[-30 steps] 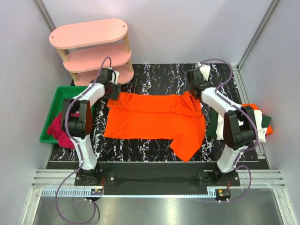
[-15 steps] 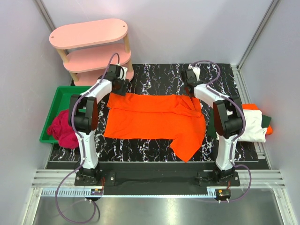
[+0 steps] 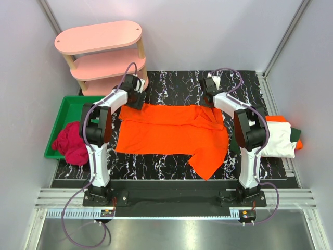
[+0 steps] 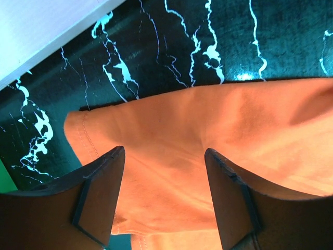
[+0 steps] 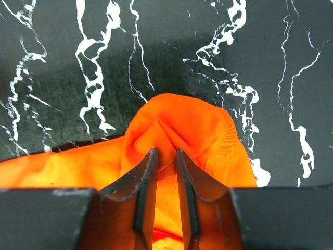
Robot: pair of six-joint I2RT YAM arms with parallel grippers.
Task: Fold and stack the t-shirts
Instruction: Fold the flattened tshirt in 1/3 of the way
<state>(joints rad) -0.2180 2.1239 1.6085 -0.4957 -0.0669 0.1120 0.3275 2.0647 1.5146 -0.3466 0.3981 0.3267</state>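
A large bright orange t-shirt (image 3: 171, 133) lies spread on the black marbled table, one sleeve hanging toward the near edge. My left gripper (image 3: 136, 99) hovers open over its far left corner; in the left wrist view (image 4: 164, 153) the cloth (image 4: 171, 130) lies under the wide-apart fingers (image 4: 99, 192). My right gripper (image 3: 210, 99) is at the far right corner. In the right wrist view (image 5: 166, 152) its jaws are shut on a raised fold of the orange cloth (image 5: 182, 120). Folded t-shirts are stacked at the right, a white one (image 3: 278, 140) on top and dark green (image 3: 295, 134) beneath.
A green tray (image 3: 65, 112) at the left table edge holds a crumpled magenta cloth (image 3: 70, 143). A pink three-tier shelf (image 3: 99, 39) stands at the back left. Grey walls close in the table on three sides.
Both grippers have shifted inward along the shirt's far edge. The right jaws have narrowed and now pinch a fold of orange cloth. The shirt has barely moved.
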